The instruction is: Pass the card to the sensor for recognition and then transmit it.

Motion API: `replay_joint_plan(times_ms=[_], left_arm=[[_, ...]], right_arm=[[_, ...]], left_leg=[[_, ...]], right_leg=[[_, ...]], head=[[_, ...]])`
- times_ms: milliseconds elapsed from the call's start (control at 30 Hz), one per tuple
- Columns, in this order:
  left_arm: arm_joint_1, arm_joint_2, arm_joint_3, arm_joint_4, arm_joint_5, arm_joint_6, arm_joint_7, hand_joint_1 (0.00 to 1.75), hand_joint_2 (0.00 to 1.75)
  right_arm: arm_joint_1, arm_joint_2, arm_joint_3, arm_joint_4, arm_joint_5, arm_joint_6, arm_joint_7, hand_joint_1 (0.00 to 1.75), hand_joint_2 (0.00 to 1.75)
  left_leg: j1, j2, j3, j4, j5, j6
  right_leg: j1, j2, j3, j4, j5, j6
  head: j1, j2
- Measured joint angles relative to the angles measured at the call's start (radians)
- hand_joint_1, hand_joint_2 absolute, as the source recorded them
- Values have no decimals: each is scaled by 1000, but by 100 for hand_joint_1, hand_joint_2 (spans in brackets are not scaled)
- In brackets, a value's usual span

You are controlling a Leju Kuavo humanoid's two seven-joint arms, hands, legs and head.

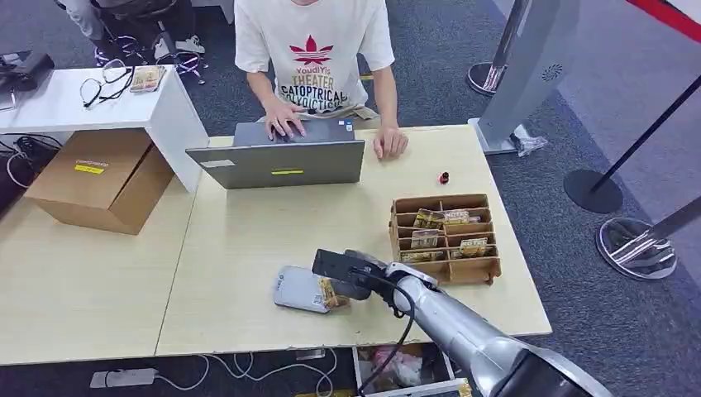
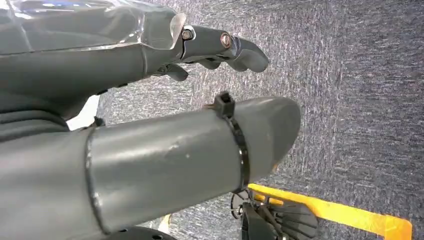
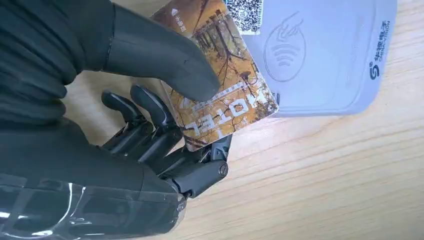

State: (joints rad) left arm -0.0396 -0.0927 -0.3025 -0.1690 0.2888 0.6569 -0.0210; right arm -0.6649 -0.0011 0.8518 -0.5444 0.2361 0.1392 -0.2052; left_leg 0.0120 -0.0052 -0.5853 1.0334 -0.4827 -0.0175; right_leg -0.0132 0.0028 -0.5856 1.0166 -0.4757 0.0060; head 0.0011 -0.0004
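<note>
The card (image 3: 225, 95), brown and orange with the word HOTEL printed on it, is pinched in the right hand (image 3: 150, 125): the thick thumb (image 3: 165, 60) presses on its upper face and the darker fingers (image 3: 150, 130) sit under it. One edge of the card overlaps the sensor (image 3: 320, 55), a flat pale grey reader with a wave symbol and a QR code on its top; whether card and sensor touch I cannot tell. In the head view the card (image 1: 332, 294) shows at the right edge of the sensor (image 1: 299, 289), which lies on the near part of the table (image 1: 248, 240), left of centre of the right-hand tabletop. The right hand (image 1: 351, 277) reaches in from the near right on its silver arm (image 1: 455, 327).

Just right of the hand and a little farther stands a wooden rack (image 1: 445, 238) with several compartments, some holding more cards. Beyond it a small red object (image 1: 444, 177) sits on the table. At the far edge a person (image 1: 314, 50) in a white T-shirt has one hand on a laptop (image 1: 281, 157) and the other on the tabletop. To the far left a cardboard box (image 1: 99, 178) rests beside a white desk (image 1: 91, 103).

The left hand (image 2: 215, 47) hangs over grey carpet (image 2: 360, 75), fingers stretched out with nothing in them.
</note>
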Motion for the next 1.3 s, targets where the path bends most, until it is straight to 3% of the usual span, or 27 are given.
replay_joint_plan(times_ms=[1000, 1067, 1133, 1300], left_arm=[[1, 0, 0, 0, 20, -10, 0, 0, 0], [1, 1, 0, 0, 26, -8, 0, 0, 0], [3, 2, 0, 0, 35, -3, -3, 0, 0], [3, 2, 0, 0, 45, -1, -3, 0, 0]], right_arm=[[-24, -2, 6, 5, -48, 22, -16, 175, 175], [-38, -12, 6, -22, -73, 40, -14, 175, 175], [-70, -62, -35, -138, -125, 36, 2, 175, 175], [-70, -85, -78, -209, -136, 15, 9, 175, 175]], left_leg=[[0, 0, 0, 0, 0, 0], [0, 0, 0, 0, 0, 0], [0, 0, 0, 0, 0, 0], [0, 0, 0, 0, 0, 0]], right_leg=[[0, 0, 0, 0, 0, 0], [0, 0, 0, 0, 0, 0], [0, 0, 0, 0, 0, 0], [0, 0, 0, 0, 0, 0]], head=[[0, 0], [0, 0], [0, 0], [0, 0]])
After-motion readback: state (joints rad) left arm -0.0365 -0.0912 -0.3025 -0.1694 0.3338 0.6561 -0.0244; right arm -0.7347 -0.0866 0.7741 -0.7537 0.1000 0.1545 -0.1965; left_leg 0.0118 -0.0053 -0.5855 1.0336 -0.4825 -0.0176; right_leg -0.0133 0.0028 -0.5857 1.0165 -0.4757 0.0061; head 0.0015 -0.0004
